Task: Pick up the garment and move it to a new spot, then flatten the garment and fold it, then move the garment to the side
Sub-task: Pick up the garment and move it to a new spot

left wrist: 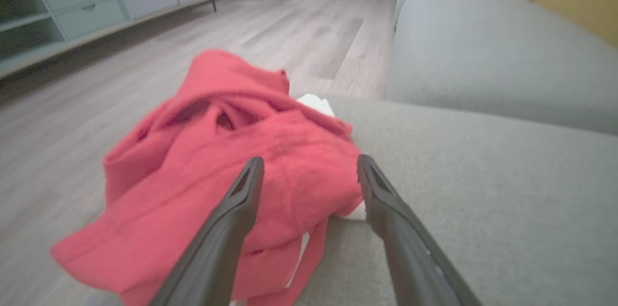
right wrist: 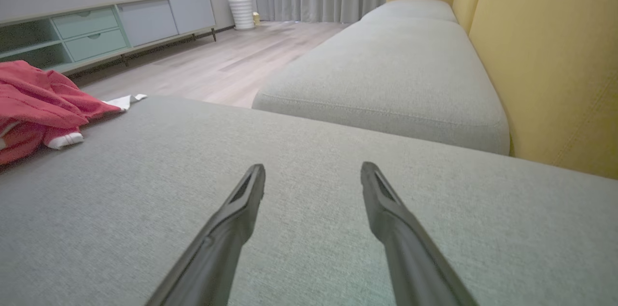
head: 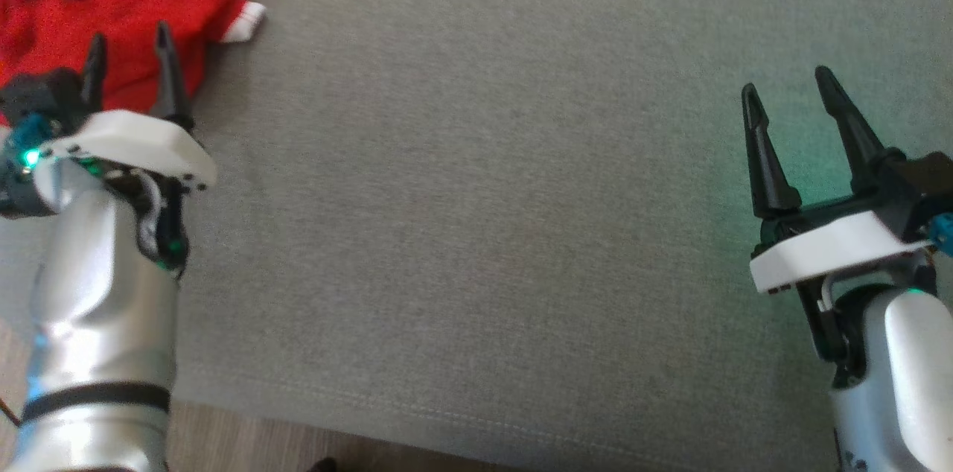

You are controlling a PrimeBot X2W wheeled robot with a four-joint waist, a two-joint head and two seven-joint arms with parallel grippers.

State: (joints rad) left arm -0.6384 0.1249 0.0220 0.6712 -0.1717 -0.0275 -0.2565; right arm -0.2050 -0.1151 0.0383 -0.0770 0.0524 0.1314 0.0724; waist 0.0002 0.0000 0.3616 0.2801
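Note:
A red garment (head: 112, 3) with white cuffs lies crumpled at the far left corner of the grey cushion (head: 484, 196). My left gripper (head: 128, 44) hovers just in front of it, open, its fingertips over the red cloth with nothing between them. The left wrist view shows the bunched garment (left wrist: 217, 171) straight ahead between the spread fingers (left wrist: 231, 219). My right gripper (head: 785, 88) stands open at the right over bare cushion, far from the cloth. From the right wrist the garment (right wrist: 38, 103) sits at the far left, beyond the open gripper (right wrist: 313, 171).
The grey cushion's front seam (head: 447, 412) borders wooden floor (head: 246, 442). A second grey seat (right wrist: 396, 69) with a yellow backrest (right wrist: 545, 55) lies beyond. A low cabinet (right wrist: 96, 26) and a white plant pot stand across the floor (left wrist: 96, 79).

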